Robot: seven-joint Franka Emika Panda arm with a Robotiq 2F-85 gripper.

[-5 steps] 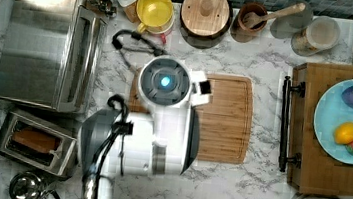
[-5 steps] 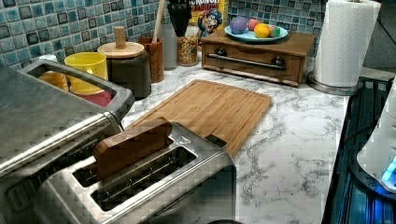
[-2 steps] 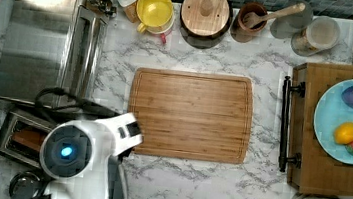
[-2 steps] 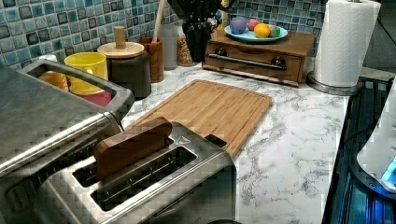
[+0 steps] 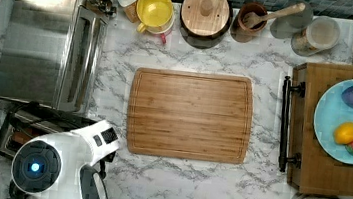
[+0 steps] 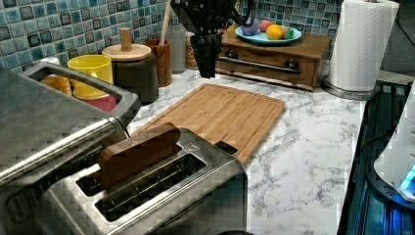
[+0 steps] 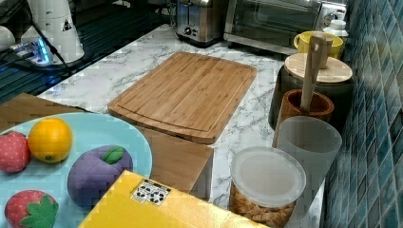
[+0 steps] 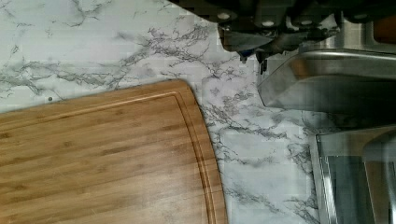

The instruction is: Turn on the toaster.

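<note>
the toaster (image 6: 147, 196) sits at the near end of the left view, a small brushed-steel box with two long top slots and a brown slice (image 6: 139, 154) standing up out of the slot nearer the toaster oven (image 6: 44, 122). in the top view the toaster (image 5: 22, 130) lies at the lower left of the tabletop (image 5: 179, 190), just below the toaster oven (image 5: 45, 44), and the white arm (image 5: 56, 161) covers much of it.

in the left view the gripper (image 6: 205, 49) hangs dark and pointing down high above the table, just off the corner of the cutting board (image 6: 220, 112) nearest the toaster. in the wrist view the gripper (image 8: 271, 28) shows as dark hardware over the marble, with a steel edge of the toaster (image 8: 327, 79) close beside it. whether the jaws are open or closed, i cannot tell, and nothing can be seen held in them.

the tabletop is white marble with grey veins. the bamboo cutting board (image 5: 190, 115) lies in the middle of it. along the blue tiled wall (image 6: 73, 24) stand a yellow mug (image 5: 155, 9), a dark canister with a wooden lid (image 5: 205, 16), a brown pot holding a wooden spoon (image 5: 254, 17), and a lidded jar (image 5: 318, 34). at the top view's right a wooden tray (image 5: 305, 144) carries a blue plate (image 5: 328, 117) of toy fruit. a paper towel roll (image 6: 359, 44) stands by the tray in the left view.
</note>
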